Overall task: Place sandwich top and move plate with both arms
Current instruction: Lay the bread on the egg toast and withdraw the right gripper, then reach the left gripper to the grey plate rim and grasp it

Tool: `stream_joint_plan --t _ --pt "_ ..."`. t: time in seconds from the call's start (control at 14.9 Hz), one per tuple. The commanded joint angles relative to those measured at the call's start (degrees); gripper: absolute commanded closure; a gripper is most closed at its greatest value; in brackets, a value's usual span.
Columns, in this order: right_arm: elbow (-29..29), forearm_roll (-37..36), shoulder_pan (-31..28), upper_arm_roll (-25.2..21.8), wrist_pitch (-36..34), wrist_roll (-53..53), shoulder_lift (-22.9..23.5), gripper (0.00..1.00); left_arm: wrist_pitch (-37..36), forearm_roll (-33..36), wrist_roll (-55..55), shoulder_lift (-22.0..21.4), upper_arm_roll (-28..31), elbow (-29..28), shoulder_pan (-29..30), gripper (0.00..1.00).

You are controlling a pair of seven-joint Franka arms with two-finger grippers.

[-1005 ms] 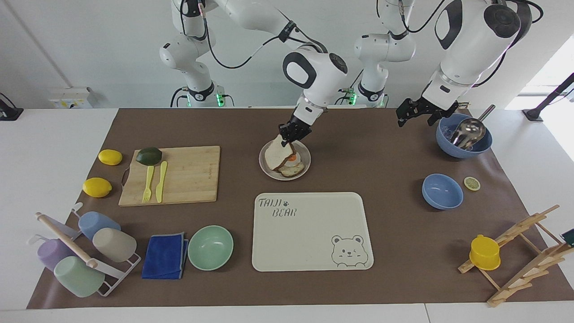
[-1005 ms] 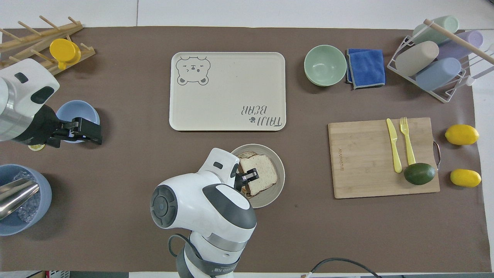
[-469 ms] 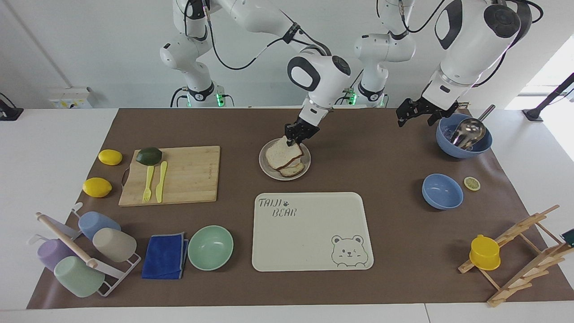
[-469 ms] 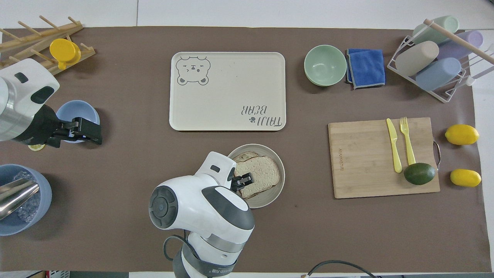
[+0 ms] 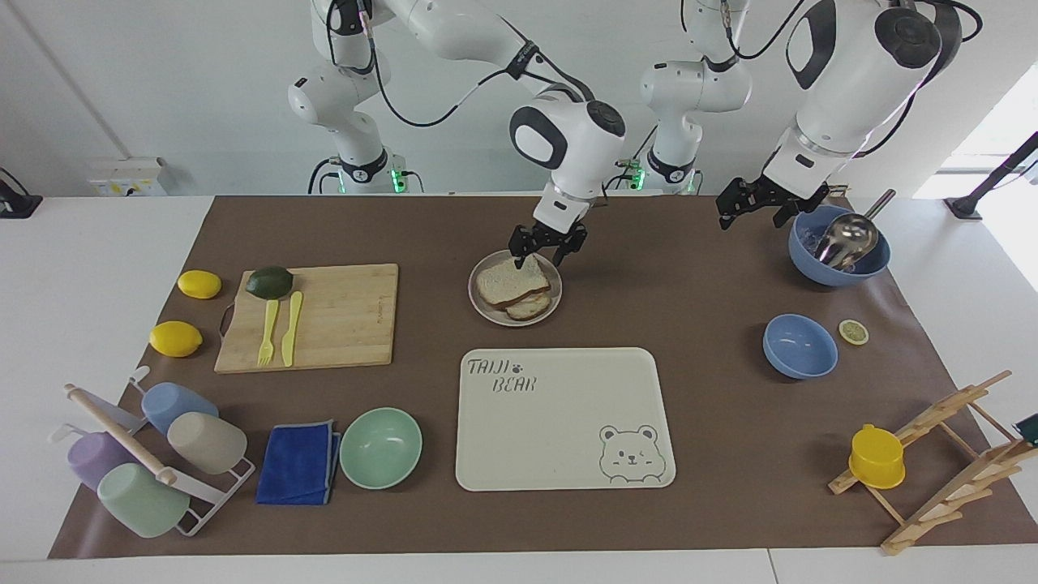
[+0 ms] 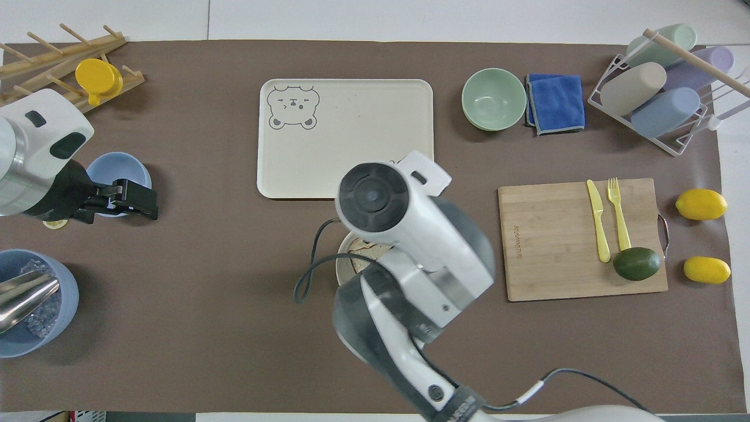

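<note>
The sandwich top (image 5: 509, 281) lies flat on the lower toast slice on the round plate (image 5: 481, 307), in the middle of the mat on the robots' side of the bear tray. The egg is covered. My right gripper (image 5: 548, 242) is open and empty, well above the plate's edge nearest the bear tray, apart from the bread. In the overhead view the right arm hides the gripper and nearly all of the plate (image 6: 345, 266). My left gripper (image 5: 752, 212) is open and empty; it waits in the air by the small blue bowl (image 6: 108, 170), and also shows in the overhead view (image 6: 139, 200).
The cream bear tray (image 5: 559, 422) lies next to the plate, farther from the robots. A cutting board (image 5: 324, 316) with fork, knife and avocado lies toward the right arm's end. A big blue bowl with a ladle (image 5: 839, 243) stands toward the left arm's end.
My right gripper lowered the tilted bread slice flat onto the egg toast, opened, let it go and rose a little. The right arm now covers the plate from above. The left arm stayed.
</note>
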Motion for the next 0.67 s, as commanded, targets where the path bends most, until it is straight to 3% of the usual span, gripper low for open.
stream_joint_plan --t 0.0,0.27,0.4,0.6 --pt "-1.47 3.67 -9.35 0.75 -7.00 -5.28 -7.99 0.00 0.17 1.13 -0.70 -1.17 0.10 -0.87 -0.14 0.00" --pt "-1.47 8.41 -21.23 0.31 -15.18 -13.55 -14.06 0.00 1.04 1.13 -1.57 -1.87 -0.08 -2.27 -1.45 0.00" --pt "-1.47 8.15 -23.00 -0.91 -20.01 -18.73 -16.44 0.00 4.36 0.60 -4.73 -2.75 -0.16 -5.86 -3.37 0.00" --pt "0.46 8.07 -23.09 -6.62 -20.57 -29.53 -15.31 0.00 14.11 0.16 -13.50 -4.59 -0.16 -14.90 -10.04 0.00"
